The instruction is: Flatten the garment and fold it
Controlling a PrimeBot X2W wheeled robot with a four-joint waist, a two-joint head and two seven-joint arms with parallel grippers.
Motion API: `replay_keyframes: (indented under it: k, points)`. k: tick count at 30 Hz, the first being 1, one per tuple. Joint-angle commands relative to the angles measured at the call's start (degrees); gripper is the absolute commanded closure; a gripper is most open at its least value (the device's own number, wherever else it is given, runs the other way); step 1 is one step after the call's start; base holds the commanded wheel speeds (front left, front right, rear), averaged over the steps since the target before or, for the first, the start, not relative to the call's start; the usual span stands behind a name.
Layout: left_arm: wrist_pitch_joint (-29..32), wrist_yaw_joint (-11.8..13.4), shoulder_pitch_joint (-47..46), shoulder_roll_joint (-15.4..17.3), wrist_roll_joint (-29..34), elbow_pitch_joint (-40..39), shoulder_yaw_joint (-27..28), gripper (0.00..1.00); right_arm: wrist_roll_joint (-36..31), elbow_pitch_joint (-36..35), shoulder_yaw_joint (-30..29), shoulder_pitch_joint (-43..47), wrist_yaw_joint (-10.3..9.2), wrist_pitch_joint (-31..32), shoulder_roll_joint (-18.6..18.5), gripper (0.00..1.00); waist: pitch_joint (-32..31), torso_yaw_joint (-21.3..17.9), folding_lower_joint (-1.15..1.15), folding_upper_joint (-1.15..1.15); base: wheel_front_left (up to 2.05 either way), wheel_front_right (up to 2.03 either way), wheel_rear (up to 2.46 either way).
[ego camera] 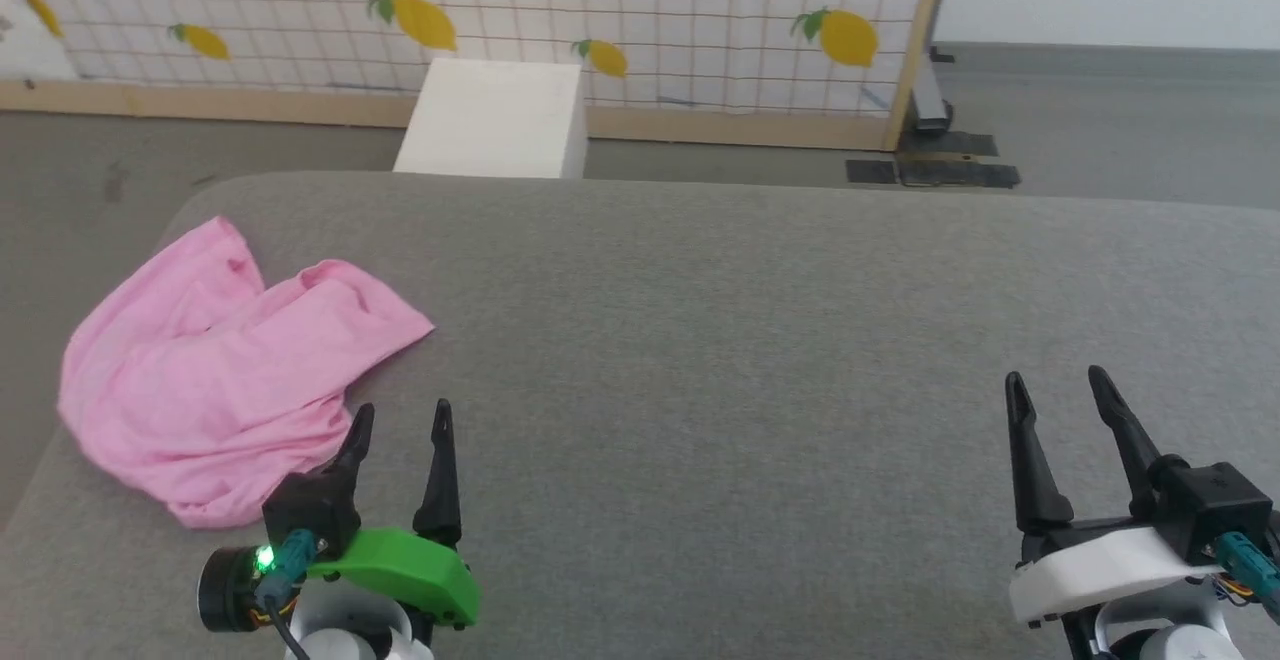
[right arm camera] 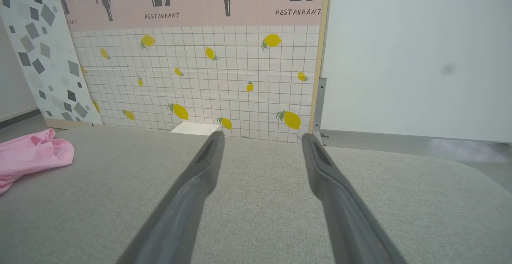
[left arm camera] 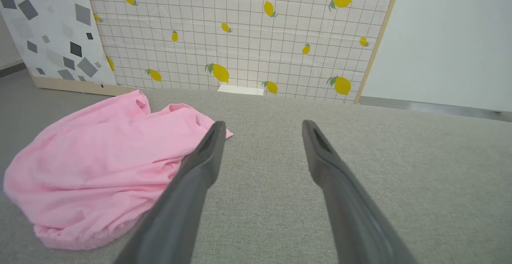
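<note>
Head view: pink garment (ego camera: 225, 360) lies crumpled in a loose heap at the far-left part of the grey fabric pad (ego camera: 750, 360), near its left edge, two lobes pointing away from the robot. L gripper (ego camera: 403, 408) sits lower left w/ fingers spread, nothing btwn them. Its left fingertip overlaps the garment's near-right edge; can't tell if touching. R gripper (ego camera: 1056, 376) is lower right, fingers also spread and empty, well apart from the garment. Beyond the pad: white box (ego camera: 495, 120) on the grey floor (ego camera: 1100, 120), in front of a lemon-print grid panel (ego camera: 600, 0).

L wrist view: both fingers wide apart over bare pad. Garment is left of them, wrinkled, w/ a thicker rolled edge at its near side. The left finger crosses its right edge in the pic. A grey-diamond panel (left arm camera: 48, 28) stands far left.

R wrist view: fingers parted, only pad btwn them. Garment is at the far-left edge, well away. A pink "RESTAURANT" bottle-print strip (right arm camera: 192, 0) tops the lemon panel, w/ a white wall (right arm camera: 420, 56) to the right.
</note>
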Motion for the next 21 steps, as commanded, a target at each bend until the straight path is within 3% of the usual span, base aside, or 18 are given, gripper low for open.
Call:
replay_keyframes:
  k: [1, 21]
  points:
    - [-0.6, -0.1, -1.2, 0.0, -0.3, 0.4, -0.1, 0.00, 0.3, -0.1, -0.2, 0.4, -0.06, -0.6, 0.1, 0.00, 0.2, 3.6, 0.00, 0.00, 0.00, 0.00, 0.00]
    - [-3.0, 0.3, -1.1, 1.0, -1.2, 2.4, 1.4, 0.00, 0.7, 0.5, 0.1, -0.3, -0.08, -2.9, 0.1, 0.00, 0.5, 28.7, 0.00, 0.00, 0.00, 0.00, 0.00]
